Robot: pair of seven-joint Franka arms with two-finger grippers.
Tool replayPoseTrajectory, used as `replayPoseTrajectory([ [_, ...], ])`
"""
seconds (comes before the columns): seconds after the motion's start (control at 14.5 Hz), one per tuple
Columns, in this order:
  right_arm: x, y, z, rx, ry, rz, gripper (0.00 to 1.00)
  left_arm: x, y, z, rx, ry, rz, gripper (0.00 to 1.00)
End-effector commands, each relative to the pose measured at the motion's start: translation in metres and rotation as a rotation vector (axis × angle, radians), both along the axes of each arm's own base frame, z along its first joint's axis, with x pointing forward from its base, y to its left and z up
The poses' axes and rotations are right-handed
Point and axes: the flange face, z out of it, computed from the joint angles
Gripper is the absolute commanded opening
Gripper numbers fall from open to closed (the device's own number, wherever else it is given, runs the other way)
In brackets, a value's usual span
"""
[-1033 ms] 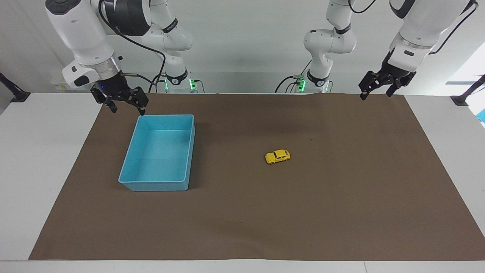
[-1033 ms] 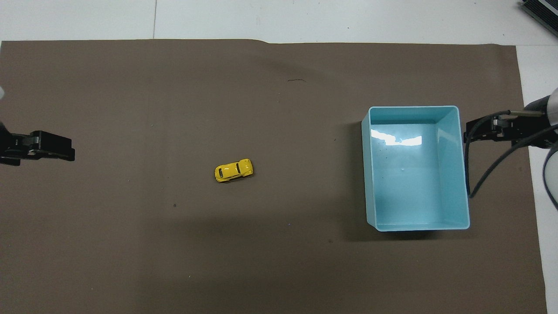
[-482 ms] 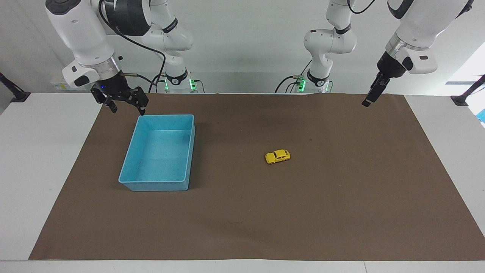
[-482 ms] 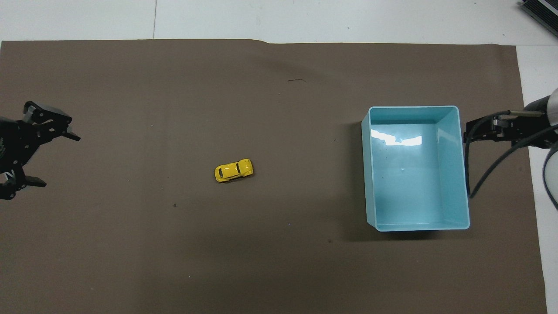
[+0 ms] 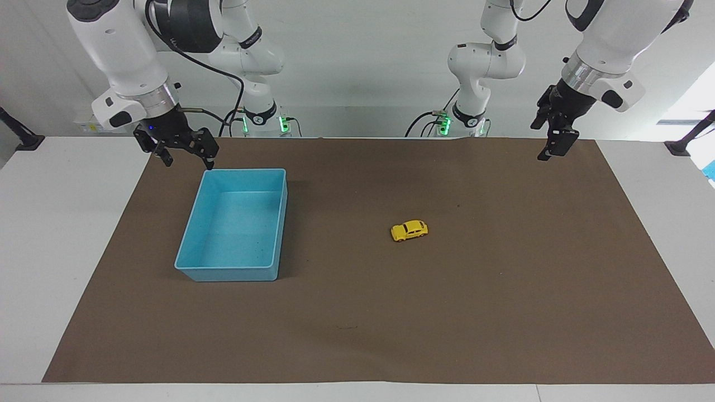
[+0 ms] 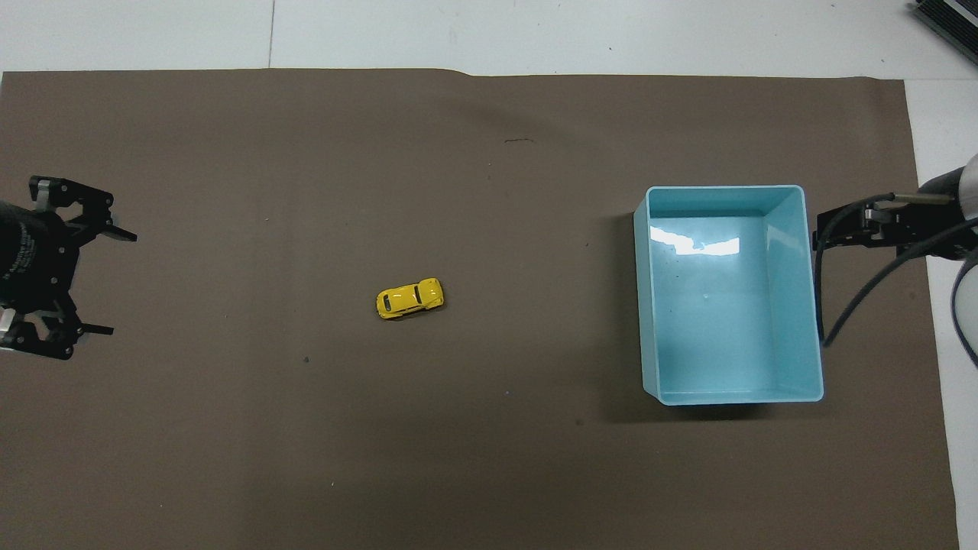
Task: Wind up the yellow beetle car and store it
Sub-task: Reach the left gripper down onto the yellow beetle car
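Since the earlier frames only the left gripper (image 5: 550, 146) has changed: its wrist has rolled round, so the overhead view now shows both fingers spread with a wide gap between them, where a second ago it showed up there as a single dark bar. The car, the bin and the right gripper (image 5: 186, 161) haven't budged.

The tiny bright yellow toy beetle car (image 5: 409, 230) sits on its wheels on the brown paper mat (image 5: 503, 312), roughly mid-table, a bit toward the left arm's end. Its long axis runs mostly along the table's length, skewed slightly. I honestly can't make out which end is the nose.

The facing view shows both grippers hanging up in the air, which you can't judge from the overhead one. It shows the left gripper's fingers apart too, so both views show the spread. The right gripper's fingers, also apart and empty, are clear in the facing view, while overhead mostly shows cable and a bit of black hardware.

The car (image 6: 409, 298) is well apart from both. The left gripper is over the mat's edge at the left arm's end. The right one hovers beside the empty light blue plastic rectangular bin (image 5: 192, 234), on the side away from the car.
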Motion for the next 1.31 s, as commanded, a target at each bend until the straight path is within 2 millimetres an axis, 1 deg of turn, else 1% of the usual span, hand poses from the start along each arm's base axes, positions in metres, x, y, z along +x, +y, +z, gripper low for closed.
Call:
replayPoseTrajectory([
  [0.0, -0.003, -0.001, 0.001, 0.003, -0.015, 0.005, 1.0, -0.004, -0.035, -0.03, -0.006, -0.021, 0.09, 1.0],
  [0.07, -0.003, 0.0, 0.001, 0.003, -0.015, 0.006, 1.0, -0.005, -0.045, -0.037, -0.011, -0.029, 0.098, 1.0],
  [0.14, -0.003, 0.0, 0.001, 0.003, -0.015, 0.006, 1.0, -0.006, -0.063, -0.043, -0.042, -0.034, 0.117, 1.0],
  [0.21, -0.003, 0.0, 0.001, 0.003, -0.015, 0.006, 1.0, -0.003, -0.077, -0.055, -0.056, -0.044, 0.147, 1.0],
  [0.28, -0.003, -0.001, 0.001, 0.003, -0.015, 0.006, 1.0, -0.003, -0.099, -0.065, -0.061, -0.057, 0.153, 1.0],
  [0.41, -0.003, -0.001, 0.001, 0.003, -0.015, 0.005, 1.0, 0.0, -0.13, -0.093, -0.055, -0.049, 0.135, 1.0],
  [0.48, -0.003, -0.001, 0.001, 0.003, -0.015, 0.005, 1.0, -0.002, -0.149, -0.103, -0.055, -0.05, 0.114, 1.0],
  [0.55, -0.003, -0.001, 0.001, 0.003, -0.015, 0.005, 1.0, -0.002, -0.162, -0.118, -0.052, -0.047, 0.099, 1.0],
  [0.69, -0.003, 0.0, 0.001, 0.003, -0.015, 0.006, 1.0, 0.0, -0.204, -0.162, -0.052, -0.049, 0.089, 1.0],
  [0.76, -0.003, -0.001, 0.001, 0.003, -0.015, 0.005, 1.0, 0.0, -0.217, -0.178, -0.054, -0.059, 0.09, 1.0],
  [0.96, -0.003, -0.001, 0.001, 0.003, -0.015, 0.005, 1.0, -0.002, -0.228, -0.215, -0.047, -0.059, 0.115, 1.0],
  [1.03, -0.003, 0.0, 0.001, 0.003, -0.015, 0.006, 1.0, -0.001, -0.224, -0.223, -0.044, -0.06, 0.122, 1.0],
  [1.24, -0.003, -0.001, 0.001, 0.003, -0.015, 0.005, 1.0, 0.003, -0.202, -0.235, -0.03, -0.043, 0.159, 1.0],
])
